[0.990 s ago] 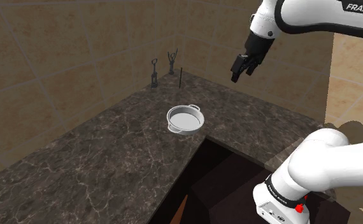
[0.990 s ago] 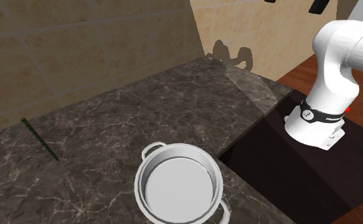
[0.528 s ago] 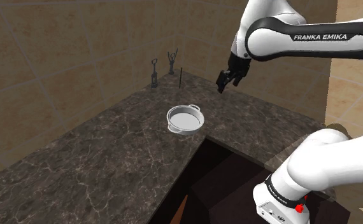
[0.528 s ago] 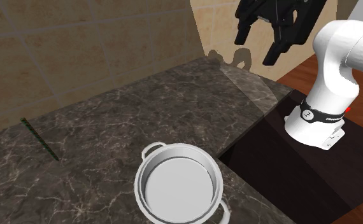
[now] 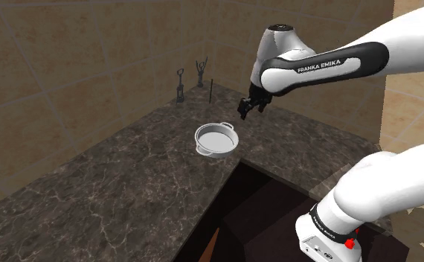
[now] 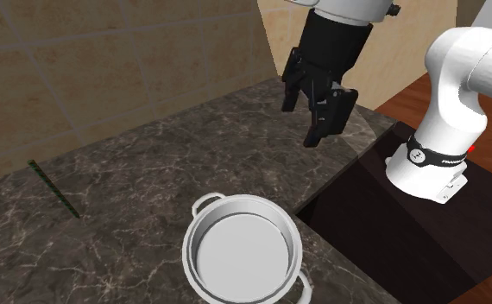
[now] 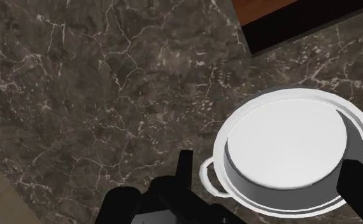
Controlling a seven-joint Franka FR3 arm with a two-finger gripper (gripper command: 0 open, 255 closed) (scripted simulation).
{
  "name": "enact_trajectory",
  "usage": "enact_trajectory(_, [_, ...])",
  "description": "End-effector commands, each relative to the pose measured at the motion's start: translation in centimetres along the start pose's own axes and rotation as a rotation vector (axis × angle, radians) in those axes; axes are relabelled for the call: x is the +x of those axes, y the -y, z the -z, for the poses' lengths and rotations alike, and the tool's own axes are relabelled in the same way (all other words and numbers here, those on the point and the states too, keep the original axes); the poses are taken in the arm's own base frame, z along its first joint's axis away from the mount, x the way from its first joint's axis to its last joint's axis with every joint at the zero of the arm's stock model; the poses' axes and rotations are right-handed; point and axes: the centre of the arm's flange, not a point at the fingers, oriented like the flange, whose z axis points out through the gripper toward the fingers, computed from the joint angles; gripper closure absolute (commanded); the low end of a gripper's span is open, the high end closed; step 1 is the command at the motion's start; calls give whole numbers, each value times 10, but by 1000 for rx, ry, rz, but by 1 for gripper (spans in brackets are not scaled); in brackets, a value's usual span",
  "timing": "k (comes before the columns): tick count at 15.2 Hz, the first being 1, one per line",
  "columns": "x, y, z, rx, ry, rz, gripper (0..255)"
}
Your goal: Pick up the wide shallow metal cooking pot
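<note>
A wide, shallow, pale grey pot [image 5: 217, 138] with two loop handles stands upright near the inner corner edge of the dark marble counter [image 5: 129, 186]. It is empty. My black gripper [image 5: 245, 109] hangs in the air above and a little to the shoulder view's right of it, touching nothing. In the second exterior view the gripper [image 6: 303, 117] is open, well above the counter and beyond the pot [image 6: 242, 253]. The wrist view looks down on the pot [image 7: 295, 156], which lies far below the spread fingers of the gripper [image 7: 270, 164].
Two corkscrew-like tools [image 5: 181, 84] and a thin dark stick [image 5: 211, 91] stand at the back corner by the tiled walls. The counter ends at a dark recess [image 5: 255, 208] beside the pot. My base [image 6: 430, 164] sits beyond it on a wooden floor.
The arm has swung to the shoulder view's left and lowered, bringing the gripper from high up closer to the pot, still well above it. The fingers have stayed open. The pot has not moved.
</note>
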Motion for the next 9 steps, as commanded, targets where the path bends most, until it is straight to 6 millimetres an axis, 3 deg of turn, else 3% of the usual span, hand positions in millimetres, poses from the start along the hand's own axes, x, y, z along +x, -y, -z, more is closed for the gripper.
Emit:
enact_trajectory(1, [13,2,-25,-8,0,-15,0])
enact_trajectory(9, [56,4,-122,-42,7,-75,0])
